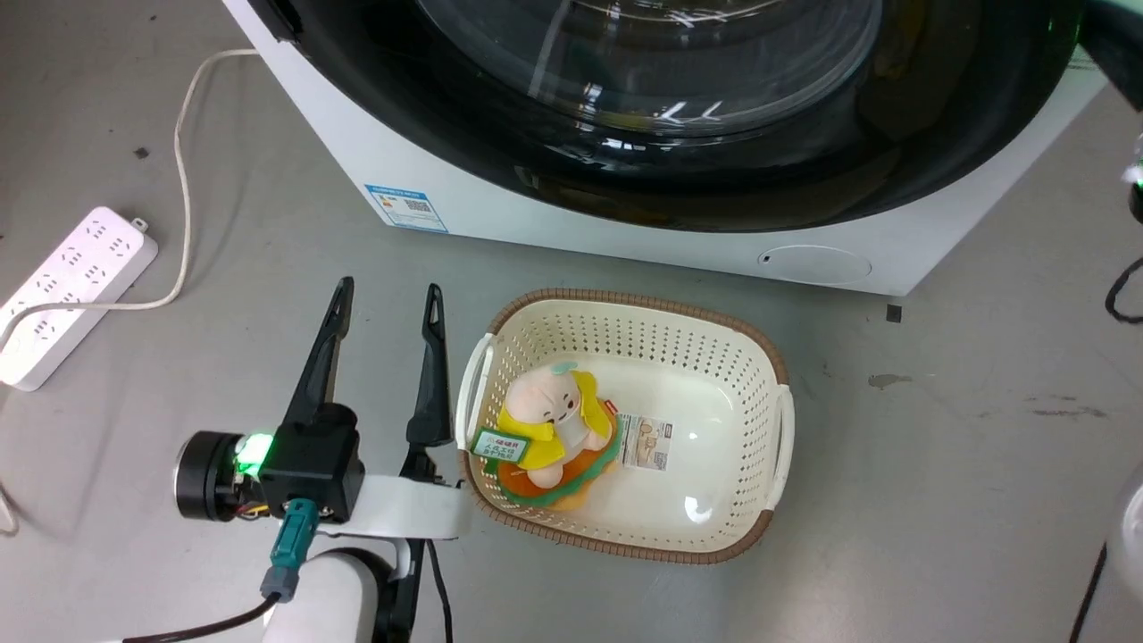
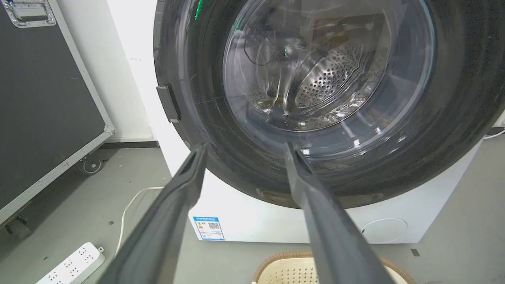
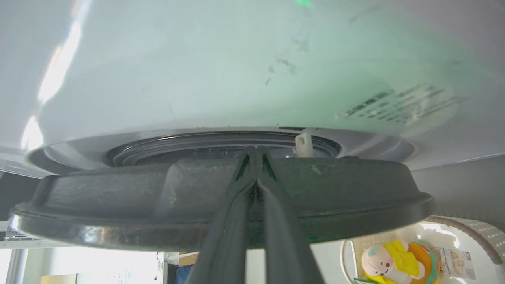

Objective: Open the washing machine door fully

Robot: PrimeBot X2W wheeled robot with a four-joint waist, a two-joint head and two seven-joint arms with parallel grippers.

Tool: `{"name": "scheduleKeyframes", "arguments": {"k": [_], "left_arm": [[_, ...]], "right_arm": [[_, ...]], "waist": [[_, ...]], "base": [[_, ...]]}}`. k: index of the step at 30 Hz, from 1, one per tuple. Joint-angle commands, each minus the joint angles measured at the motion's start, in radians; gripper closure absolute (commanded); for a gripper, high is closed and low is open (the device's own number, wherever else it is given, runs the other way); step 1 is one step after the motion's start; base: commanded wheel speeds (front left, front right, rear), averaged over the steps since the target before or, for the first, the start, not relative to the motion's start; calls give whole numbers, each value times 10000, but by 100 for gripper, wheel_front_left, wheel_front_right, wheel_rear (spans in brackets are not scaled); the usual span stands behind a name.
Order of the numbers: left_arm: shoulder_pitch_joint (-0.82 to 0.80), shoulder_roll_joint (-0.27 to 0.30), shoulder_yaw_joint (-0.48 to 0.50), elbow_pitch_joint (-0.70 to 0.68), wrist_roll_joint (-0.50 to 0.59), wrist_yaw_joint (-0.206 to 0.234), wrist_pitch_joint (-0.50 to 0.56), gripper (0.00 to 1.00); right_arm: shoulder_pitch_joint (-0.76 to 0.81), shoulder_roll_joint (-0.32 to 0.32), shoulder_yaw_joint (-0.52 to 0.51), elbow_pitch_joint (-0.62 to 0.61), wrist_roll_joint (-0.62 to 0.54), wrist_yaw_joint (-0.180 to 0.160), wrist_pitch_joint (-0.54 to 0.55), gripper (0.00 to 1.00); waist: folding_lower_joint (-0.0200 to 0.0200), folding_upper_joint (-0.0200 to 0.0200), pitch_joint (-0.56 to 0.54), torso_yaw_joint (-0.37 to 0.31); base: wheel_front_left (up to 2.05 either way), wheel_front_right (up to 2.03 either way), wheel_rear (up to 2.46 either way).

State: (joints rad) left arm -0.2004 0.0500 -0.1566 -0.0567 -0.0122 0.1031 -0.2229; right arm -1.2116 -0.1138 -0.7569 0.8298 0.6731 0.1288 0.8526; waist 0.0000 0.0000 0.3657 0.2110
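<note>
The right claw [image 3: 255, 153] is clenched, its 2 fingers pressed together, with the tips lying on the back edge of the washing machine door [image 3: 118, 197], in the narrow gap between that door and the white machine front [image 3: 197, 79]. The left claw [image 1: 389, 299] is released, its 2 fingers spread and holding nothing, well above the floor and pointing toward the door's lower rim without touching it. Lower down, to its right, sits a basket [image 1: 625, 308] holding a plush toy [image 1: 554, 411].
</note>
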Motion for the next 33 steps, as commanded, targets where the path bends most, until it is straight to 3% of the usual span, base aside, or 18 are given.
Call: {"name": "scheduleKeyframes", "arguments": {"k": [1,11,18,24,33], "left_arm": [[-190,13,-72,-37,-52,65,-128,0],[-271,13,-152,-60,-34,160,-316,0],[-59,17,-219,53,-18,162,-389,0],[337,20,-371,212,16,98,-389,0],[882,78,-505,362,30,57,-389,0]], "right_arm": [[-517,214,-368,243,257,20,308,100],[-569,360,-1238,437,-286,20,1515,100],[315,559,-1555,157,-646,19,2437,100],[1396,628,-1455,-97,-624,19,2932,100],[2605,634,-295,506,700,19,3193,100]], "waist": [[0,0,43,33],[0,0,13,166],[0,0,-711,129],[0,0,-1518,-8],[0,0,-2310,-184]], "base": [[0,0,0],[0,0,0],[0,0,0],[0,0,0],[0,0,0]]}}
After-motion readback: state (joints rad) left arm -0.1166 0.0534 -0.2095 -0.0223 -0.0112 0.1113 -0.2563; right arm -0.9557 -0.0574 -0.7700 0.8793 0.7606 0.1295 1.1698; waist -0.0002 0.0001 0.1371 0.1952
